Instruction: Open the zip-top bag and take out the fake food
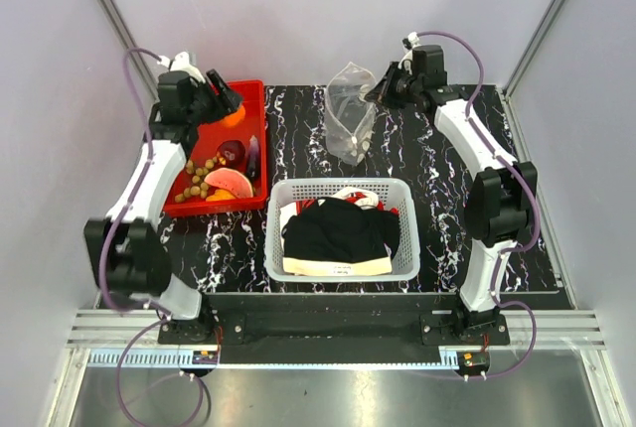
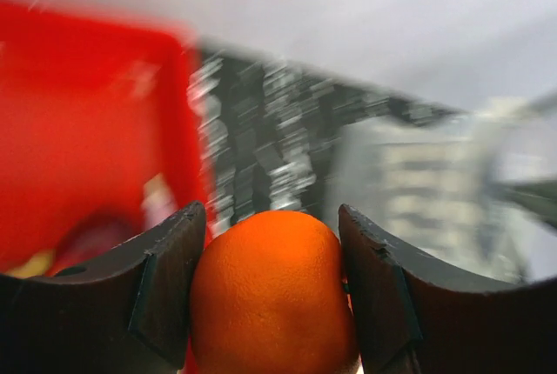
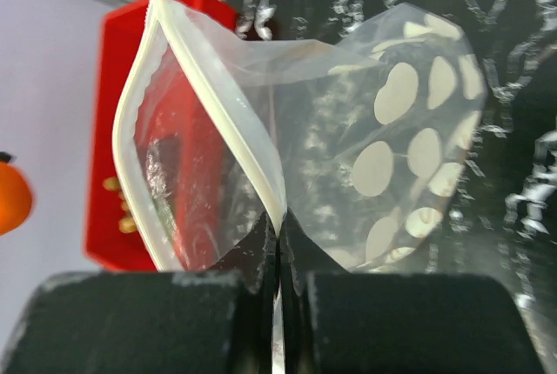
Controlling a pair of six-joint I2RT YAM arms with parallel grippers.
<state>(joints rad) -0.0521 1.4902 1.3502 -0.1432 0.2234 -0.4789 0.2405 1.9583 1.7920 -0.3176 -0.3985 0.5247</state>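
Note:
The clear zip-top bag (image 1: 350,117) hangs at the back centre with its mouth open. My right gripper (image 1: 384,89) is shut on the bag's white zip rim (image 3: 261,174), its jaws pinched together (image 3: 280,222). Pale round dots are printed on the bag. My left gripper (image 1: 225,101) is over the far end of the red bin (image 1: 211,137), shut on an orange fruit (image 2: 274,296) that fills the gap between its fingers (image 2: 270,217). In the bin lie a dark red fruit (image 1: 232,152), a pink-red wedge (image 1: 229,182), a dark purple piece (image 1: 254,157) and several tan balls (image 1: 196,181).
A white mesh basket (image 1: 273,238) of black and white clothes sits front centre, between both arms. The black marbled mat (image 1: 447,164) covers the table. Grey walls close in left, right and behind.

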